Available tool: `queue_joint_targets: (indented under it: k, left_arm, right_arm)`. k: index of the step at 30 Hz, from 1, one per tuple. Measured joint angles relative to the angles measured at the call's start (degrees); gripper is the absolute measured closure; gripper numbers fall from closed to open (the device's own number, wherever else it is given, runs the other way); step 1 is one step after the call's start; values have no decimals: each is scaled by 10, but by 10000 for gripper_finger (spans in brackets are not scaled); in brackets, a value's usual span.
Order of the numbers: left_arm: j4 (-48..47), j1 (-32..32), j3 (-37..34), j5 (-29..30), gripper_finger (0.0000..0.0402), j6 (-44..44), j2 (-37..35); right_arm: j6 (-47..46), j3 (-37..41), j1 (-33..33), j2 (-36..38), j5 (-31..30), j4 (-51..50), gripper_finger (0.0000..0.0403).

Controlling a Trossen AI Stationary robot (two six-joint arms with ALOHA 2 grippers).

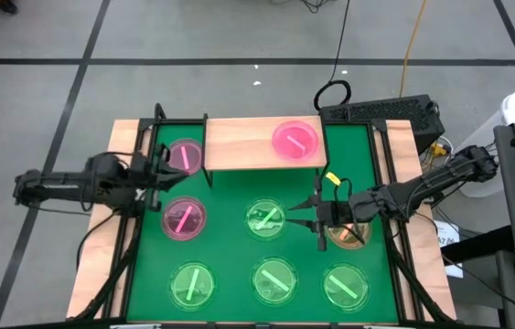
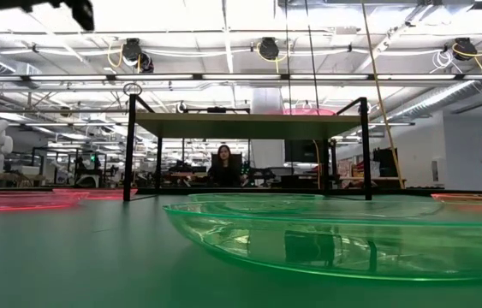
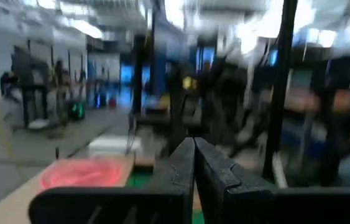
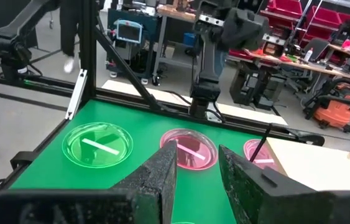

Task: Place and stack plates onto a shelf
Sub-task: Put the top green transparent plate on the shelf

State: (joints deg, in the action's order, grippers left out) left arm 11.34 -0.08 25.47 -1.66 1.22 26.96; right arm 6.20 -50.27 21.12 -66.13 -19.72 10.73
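High view: one pink plate (image 1: 295,140) on shelf (image 1: 239,143). Left gripper (image 1: 160,174) pinched shut, empty. Right gripper (image 1: 310,219) parted, empty, btwn green plate (image 1: 265,219) & orange plate (image 1: 347,235); next prob. stays still.

Green mat (image 1: 239,196) covers the tabletop (image 1: 92,265); pale wood shows along its left and right edges. Black keyboard (image 1: 380,111) sits just past the table's far right corner, cable loop (image 1: 332,93) beside it. Low view: a seated person (image 2: 223,164) in the room behind. Orange shop vac (image 4: 335,107) on the floor in the right wrist view.
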Motion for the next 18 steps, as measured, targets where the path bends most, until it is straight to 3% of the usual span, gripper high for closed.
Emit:
queue_joint_targets:
  k: [5,12,18]
  left_arm:
    - [-79,-43,75,24,387,-45,119]
    - [-192,-94,132,48,387,-35,254]
    - [-220,-153,134,140,387,-61,343]
  right_arm:
    - [-14,1,0,0,0,2,298]
    - [-13,1,4,0,1,2,298]
    - [-10,1,4,0,1,1,298]
